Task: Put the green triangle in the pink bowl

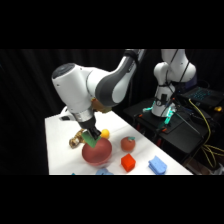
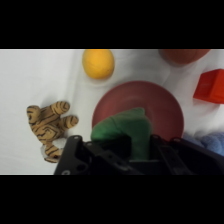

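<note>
The pink bowl (image 1: 97, 151) is round and pinkish-red and sits on the white table (image 1: 57, 150). My gripper (image 1: 92, 138) hangs right over it, shut on the green triangle (image 1: 93, 137). In the wrist view the green triangle (image 2: 124, 129) sits between the fingers, above the pink bowl (image 2: 150, 102), covering its near part.
A yellow ball (image 1: 105, 133) lies just behind the bowl, a tiger toy (image 1: 77, 140) to its left. A red tomato-like fruit (image 1: 128, 144), a red block (image 1: 128, 162) and a light blue block (image 1: 157, 165) lie to the right. The table's right edge runs close by them.
</note>
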